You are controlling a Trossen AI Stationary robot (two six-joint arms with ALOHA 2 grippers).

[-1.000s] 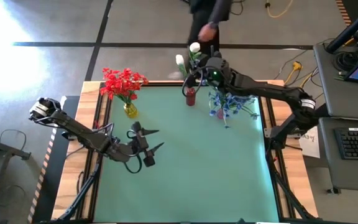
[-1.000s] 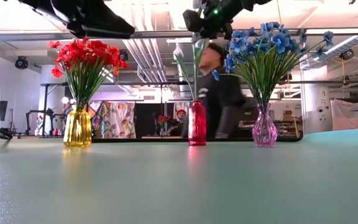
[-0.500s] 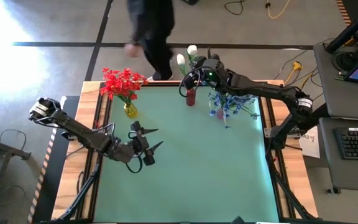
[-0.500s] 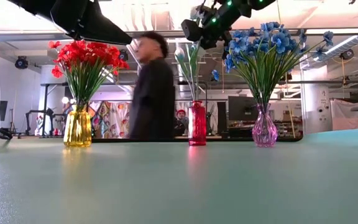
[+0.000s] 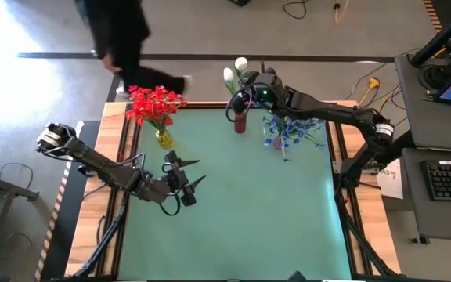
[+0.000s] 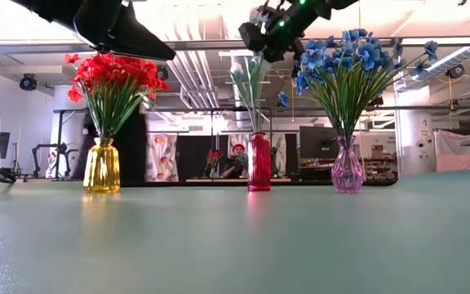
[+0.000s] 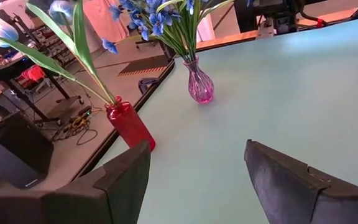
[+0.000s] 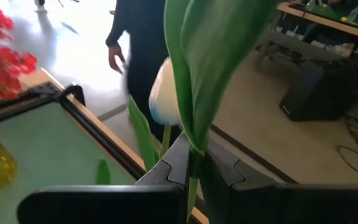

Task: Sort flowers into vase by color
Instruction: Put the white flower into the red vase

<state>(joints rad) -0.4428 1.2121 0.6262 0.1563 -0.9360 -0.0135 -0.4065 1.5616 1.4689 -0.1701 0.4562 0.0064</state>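
1. Reds [image 5: 156, 103] sit in yellow vase [image 5: 164, 139], blues [image 5: 288, 131] in pink vase [image 6: 348, 170]: done.
2. Right gripper [image 5: 245, 96] clamped on white tulip [image 8: 165, 99] stem above red vase [image 5: 240, 123]; release left, I judge.
3. Left gripper [image 5: 189, 175] apart, idle mid-table.

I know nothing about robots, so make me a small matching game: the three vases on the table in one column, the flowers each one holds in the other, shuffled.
Vases:
1. yellow vase
2. red vase
3. pink vase

Flowers:
A. blue flowers
B. red flowers
C. white flowers, one stem pinched by the right end effector

Pairs: 1-B, 2-C, 3-A
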